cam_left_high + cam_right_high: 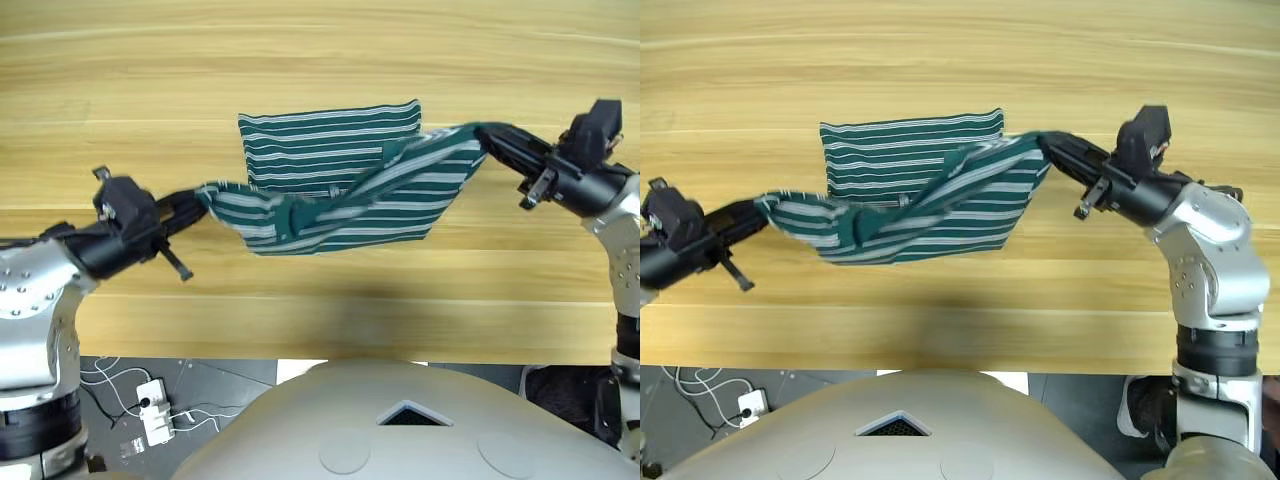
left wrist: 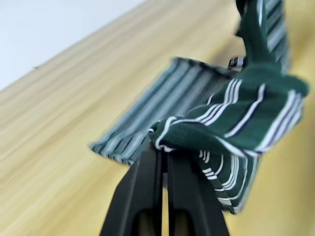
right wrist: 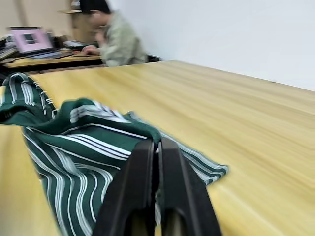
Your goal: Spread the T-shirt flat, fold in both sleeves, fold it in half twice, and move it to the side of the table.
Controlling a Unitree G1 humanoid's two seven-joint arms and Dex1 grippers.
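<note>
Cloth slung between two pinches
Left jaws and right jaws each pinch an end of the T-shirt's [image 1: 340,175] lifted edge, its far part lying on the desk [image 1: 300,60]; seemingly soft, light, limp, best gripped at corners

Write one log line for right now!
left fingers: shut on shirt | right fingers: shut on shirt | shirt: near edge lifted, rest on table

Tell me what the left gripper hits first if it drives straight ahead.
The T-shirt itself: the left gripper is shut on its bunched edge, pointing along the lifted cloth toward the right gripper, probably.
</note>
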